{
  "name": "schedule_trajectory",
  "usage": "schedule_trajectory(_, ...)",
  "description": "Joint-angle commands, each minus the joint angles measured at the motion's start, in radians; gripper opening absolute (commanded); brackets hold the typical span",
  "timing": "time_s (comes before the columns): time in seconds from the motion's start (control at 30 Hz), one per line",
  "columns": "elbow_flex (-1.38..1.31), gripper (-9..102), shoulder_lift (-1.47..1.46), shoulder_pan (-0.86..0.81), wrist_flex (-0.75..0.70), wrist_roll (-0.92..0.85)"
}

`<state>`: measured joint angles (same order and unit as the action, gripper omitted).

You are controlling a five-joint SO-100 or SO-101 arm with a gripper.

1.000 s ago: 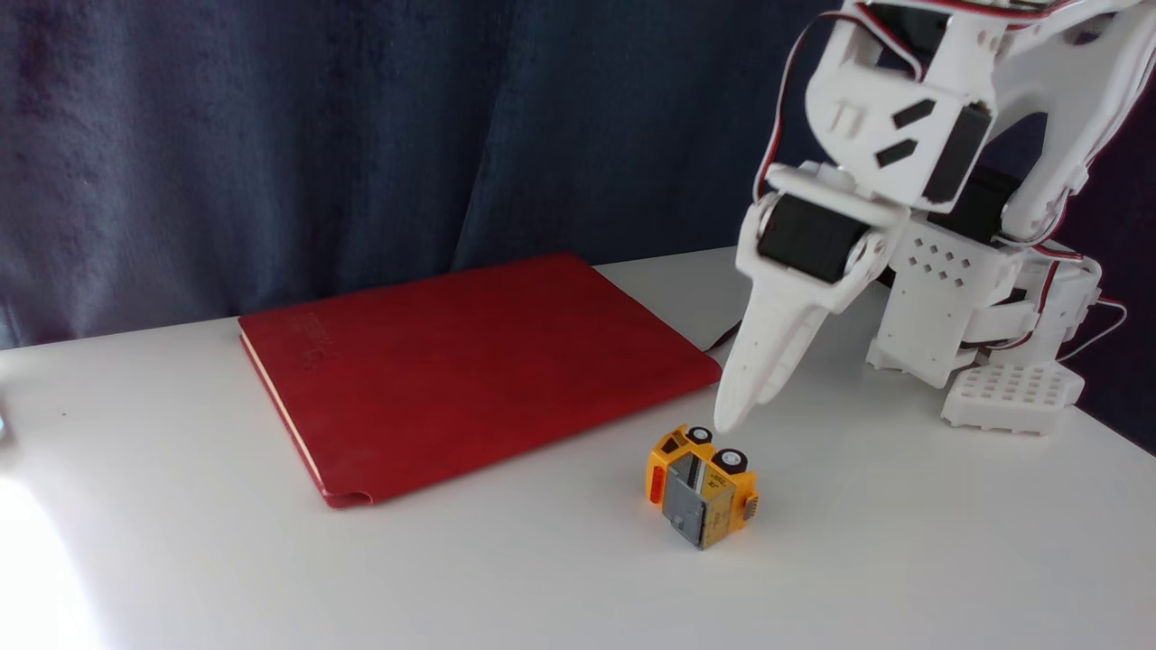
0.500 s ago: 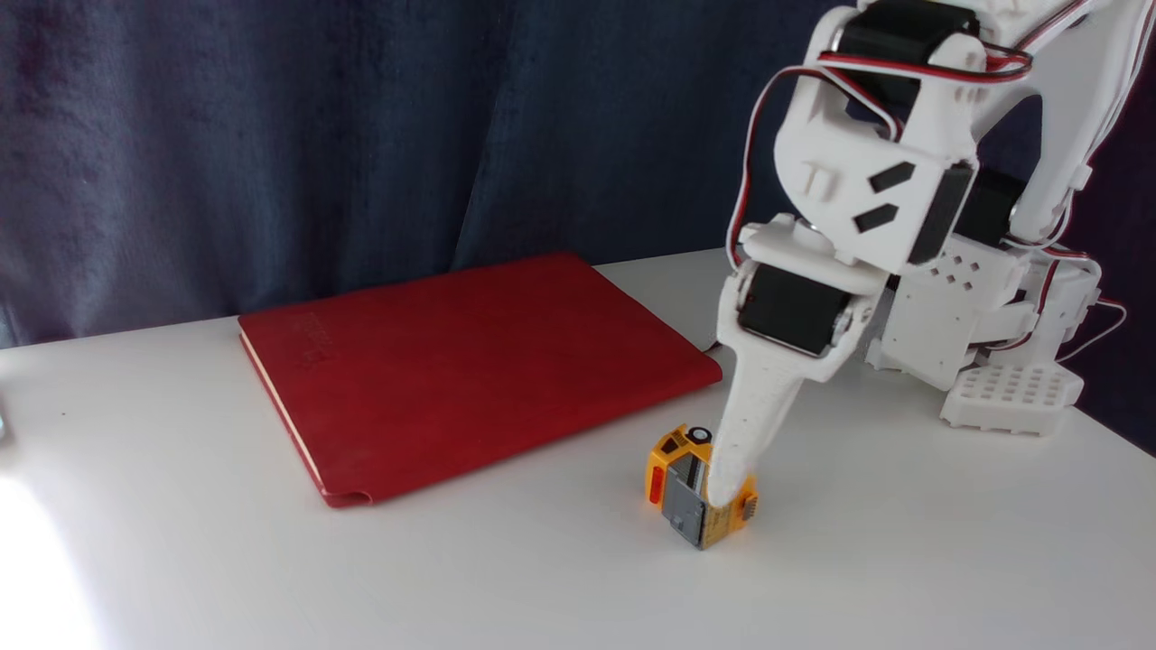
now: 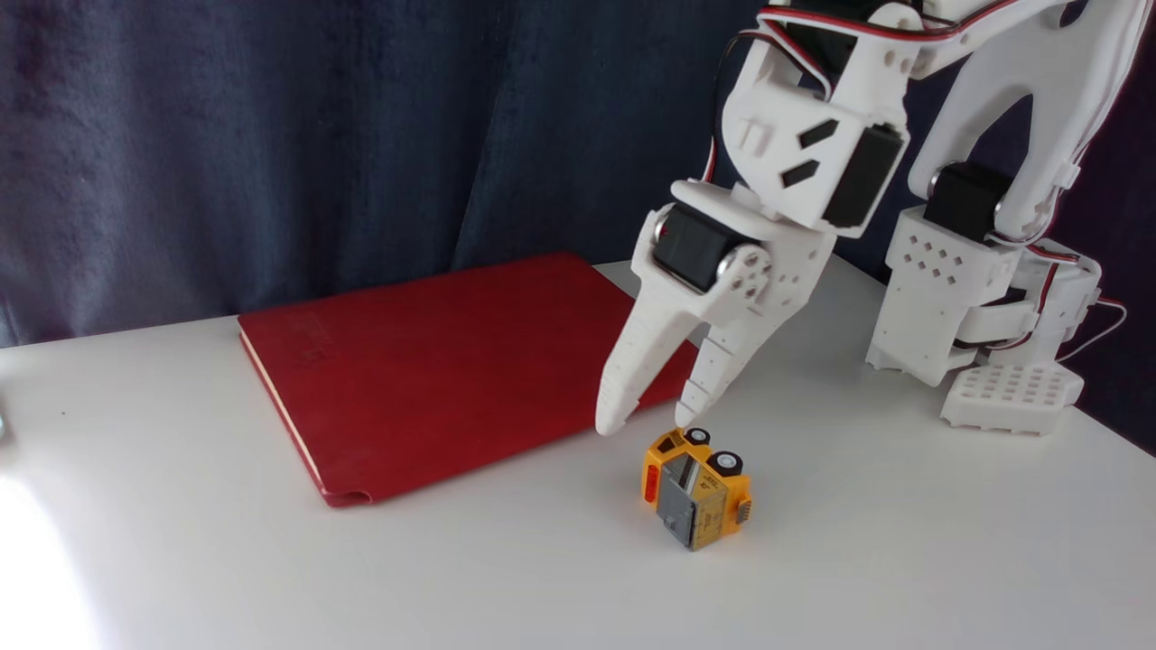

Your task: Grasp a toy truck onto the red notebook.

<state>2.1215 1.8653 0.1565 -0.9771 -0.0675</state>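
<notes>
The toy truck [image 3: 694, 488] lies tipped on its side near the desk's [image 3: 903, 542] front edge, wheels up, long axis running front-to-back, beside the red notebook's [image 3: 452, 361] corner; the gripper [image 3: 644, 422] hangs parted above it

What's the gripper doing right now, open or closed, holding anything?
Gripper: open, holding nothing, fingertips just above the toy truck, which lies on the table.

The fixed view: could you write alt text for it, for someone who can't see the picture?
A white robot arm's open gripper hangs just above a tiny yellow-orange toy truck lying on its side on a white table. Left of the truck lies a large red notebook, with nothing on it, before a dark curtain.
</notes>
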Motion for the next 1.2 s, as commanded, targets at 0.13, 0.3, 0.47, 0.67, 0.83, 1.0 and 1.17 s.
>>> schedule_trajectory(0.13, 0.107, 21, 0.115, 0.002, 0.031, 0.02)
schedule_trajectory(0.3, 0.13, 21, 0.149, -0.002, 0.02, 0.008)
schedule_trajectory(0.47, 0.16, 21, 0.098, 0.025, 0.058, 0.015)
schedule_trajectory(0.67, 0.212, 21, 0.087, 0.069, 0.086, 0.008)
schedule_trajectory(0.83, 0.213, 21, 0.103, 0.121, 0.064, -0.012)
schedule_trajectory(1.0, 0.152, 21, 0.091, 0.16, -0.006, -0.038)
schedule_trajectory(1.17, 0.061, 21, 0.04, 0.189, -0.104, -0.087)
